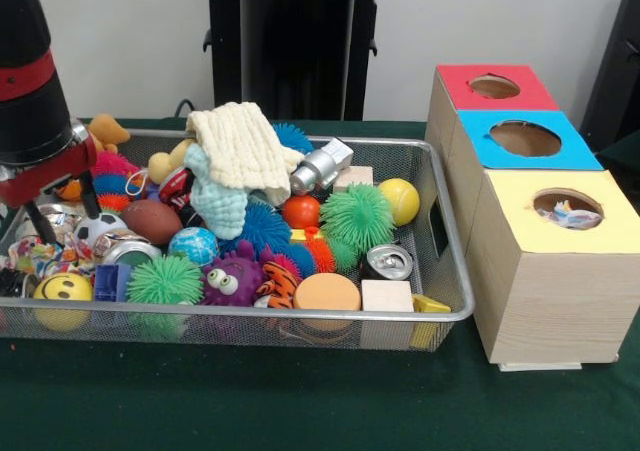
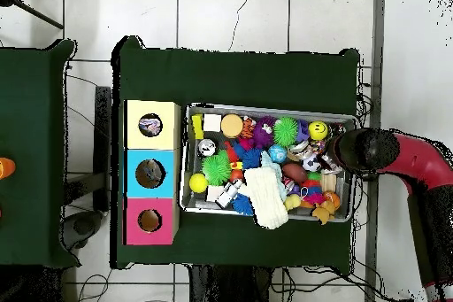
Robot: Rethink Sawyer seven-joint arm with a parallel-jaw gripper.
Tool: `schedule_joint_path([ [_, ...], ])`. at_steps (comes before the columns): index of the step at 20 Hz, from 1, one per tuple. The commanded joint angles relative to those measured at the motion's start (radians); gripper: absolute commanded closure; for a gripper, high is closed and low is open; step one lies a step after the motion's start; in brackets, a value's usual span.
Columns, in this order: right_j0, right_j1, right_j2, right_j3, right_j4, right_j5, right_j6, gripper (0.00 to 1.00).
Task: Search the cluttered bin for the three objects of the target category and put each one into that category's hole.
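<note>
in the front view, going left to right: the robot's arm [image 1: 30, 81], black with a red band, comes down over the left end of the cluttered bin [image 1: 455, 271], a wide, shallow wire-mesh tray on a green table [image 1: 300, 401]. the gripper [image 1: 62, 203] hangs low at that end, with dark fingers reaching down among crinkly wrappers and a soccer-patterned ball [image 1: 95, 228]. the gripper is set wide open, and it has hold of nothing.

moving right, the bin holds a yellow smiley ball [image 1: 62, 289], a green spiky ball [image 1: 165, 279], a brown football [image 1: 152, 220], a purple monster toy [image 1: 232, 279], a cream knitted cloth [image 1: 240, 146] draped over the pile, a second green spiky ball [image 1: 358, 217], a crushed can [image 1: 388, 261], a yellow ball [image 1: 400, 201] and a wooden block [image 1: 386, 296].

right of the bin stand three wooden boxes, each with a round hole on top: a red box [image 1: 495, 89] farthest back, a blue box [image 1: 525, 139] in the middle, and a yellow box [image 1: 565, 216] nearest the camera, which looks to have something already inside.

to do this step well, you should pick one piece that sits clear on top, since the items at the left end lie touching and overlapping. come straight down, close on that single piece, and lift slowly so neighbours fall away. a wrapper is likely to slip or drag others along. the boxes are at the far end of the bin, so carry the piece high over the pile.
</note>
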Motion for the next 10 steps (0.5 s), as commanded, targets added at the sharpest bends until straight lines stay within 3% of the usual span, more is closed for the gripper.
schedule_joint_path([
  [1, 0.009, 0.082, 0.028, -0.003, -0.067, -0.102, -0.172, 0.0],
  [5, -0.009, 0.153, 0.044, -0.075, -0.065, -0.102, -0.243, 0.0],
  [10, -0.012, 0.132, 0.063, -0.123, -0.025, 0.006, -0.31, 0.0],
])
